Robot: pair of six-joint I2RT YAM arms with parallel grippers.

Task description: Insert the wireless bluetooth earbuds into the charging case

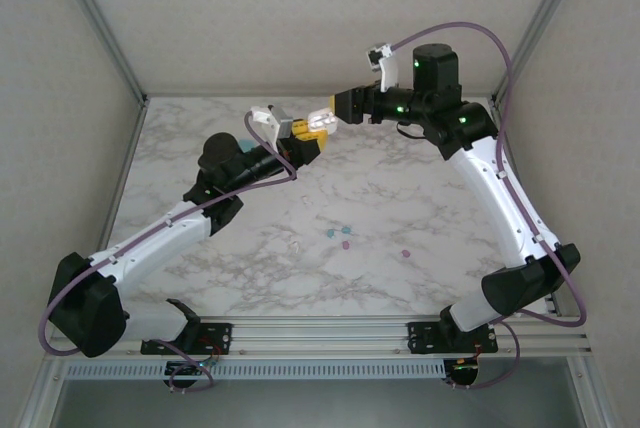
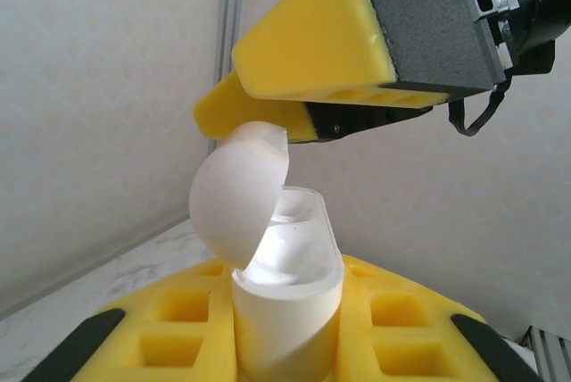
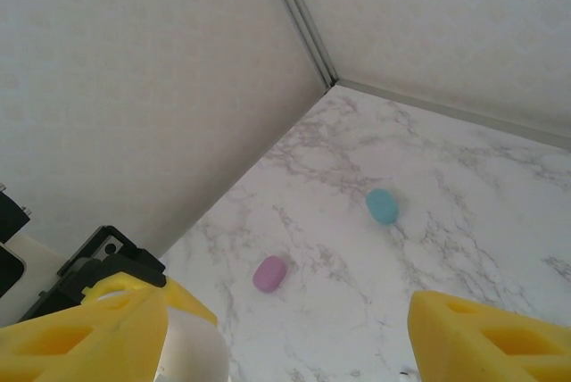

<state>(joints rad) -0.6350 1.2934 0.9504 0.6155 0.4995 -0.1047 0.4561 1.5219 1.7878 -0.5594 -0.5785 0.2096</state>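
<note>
My left gripper point(image 1: 298, 134) is shut on a white charging case point(image 2: 287, 306), held upright between its yellow fingers point(image 2: 406, 328) above the back of the table. The rounded lid point(image 2: 239, 199) stands flipped open, and the inner cavity looks empty. My right gripper point(image 1: 322, 118) hovers just beyond the case with its jaws open and nothing between them; one of its yellow fingers point(image 2: 317, 43) hangs right over the lid. The earbuds lie loose on the marble: teal ones point(image 1: 327, 233), a pink one point(image 1: 346, 245), another pink one point(image 1: 406, 252) and a whitish one point(image 1: 297, 245).
A pink pebble-like case point(image 3: 269, 273) and a teal one point(image 3: 382, 205) rest on the marble table point(image 3: 464, 177) near the back left corner. Walls and a metal corner post point(image 3: 299, 16) close in behind. The teal case point(image 1: 245, 141) peeks out beside my left arm.
</note>
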